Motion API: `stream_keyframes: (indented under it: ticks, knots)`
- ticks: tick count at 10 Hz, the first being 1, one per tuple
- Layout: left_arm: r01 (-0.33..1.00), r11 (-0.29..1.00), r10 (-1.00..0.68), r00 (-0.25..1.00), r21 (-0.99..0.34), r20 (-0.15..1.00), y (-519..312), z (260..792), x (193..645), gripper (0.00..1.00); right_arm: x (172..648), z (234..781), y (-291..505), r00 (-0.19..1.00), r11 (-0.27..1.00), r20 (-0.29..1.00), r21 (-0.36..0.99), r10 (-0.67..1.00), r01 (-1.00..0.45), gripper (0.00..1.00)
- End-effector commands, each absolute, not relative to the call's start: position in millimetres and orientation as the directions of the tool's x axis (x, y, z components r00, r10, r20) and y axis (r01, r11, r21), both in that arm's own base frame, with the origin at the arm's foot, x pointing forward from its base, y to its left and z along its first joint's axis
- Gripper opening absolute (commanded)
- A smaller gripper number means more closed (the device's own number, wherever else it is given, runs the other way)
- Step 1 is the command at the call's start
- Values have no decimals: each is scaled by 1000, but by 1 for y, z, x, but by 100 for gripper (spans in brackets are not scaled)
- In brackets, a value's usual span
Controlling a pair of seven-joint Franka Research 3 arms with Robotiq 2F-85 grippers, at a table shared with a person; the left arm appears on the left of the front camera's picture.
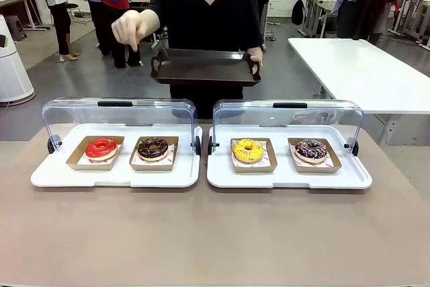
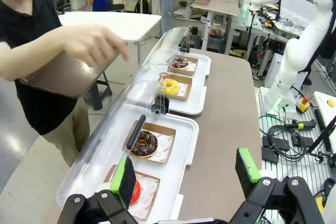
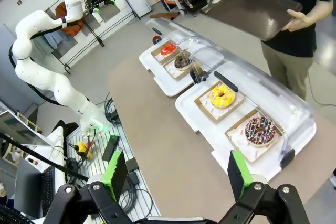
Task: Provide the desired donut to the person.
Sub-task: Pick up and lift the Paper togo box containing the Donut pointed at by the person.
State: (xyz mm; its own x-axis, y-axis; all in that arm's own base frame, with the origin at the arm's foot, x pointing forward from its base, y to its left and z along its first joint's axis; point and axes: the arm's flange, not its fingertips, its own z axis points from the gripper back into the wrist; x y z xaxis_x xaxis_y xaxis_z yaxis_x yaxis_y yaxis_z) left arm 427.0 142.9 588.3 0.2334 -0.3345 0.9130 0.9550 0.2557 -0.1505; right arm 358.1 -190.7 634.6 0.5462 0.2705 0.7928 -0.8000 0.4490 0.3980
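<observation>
Brown tabletop point(image 1: 201, 233) holds two trays point(image 1: 47, 178) point(image 1: 356, 178), four donuts point(image 1: 101, 147) point(image 1: 153, 147) point(image 1: 248, 150) point(image 1: 311, 149); left claw point(image 2: 186, 170), right claw point(image 3: 176, 174) seemingly wide.

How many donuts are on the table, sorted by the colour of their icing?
Red-iced donut: 1
Yellow-iced donut: 1
Dark chocolate-iced donuts: 2
Total: 4 donuts
</observation>
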Motion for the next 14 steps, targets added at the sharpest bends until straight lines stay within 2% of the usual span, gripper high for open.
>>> stream_keyframes:
  ticks: [1, 14]
  knots:
    - [957, 250, -320, 222, -144, 921, 144, 590, 426, 100, 359, 635, -191, 538, 440, 804, 399, 254, -804, 100]
    - [957, 250, -320, 222, -144, 921, 144, 590, 426, 100, 359, 635, -191, 538, 440, 804, 399, 254, -804, 100]
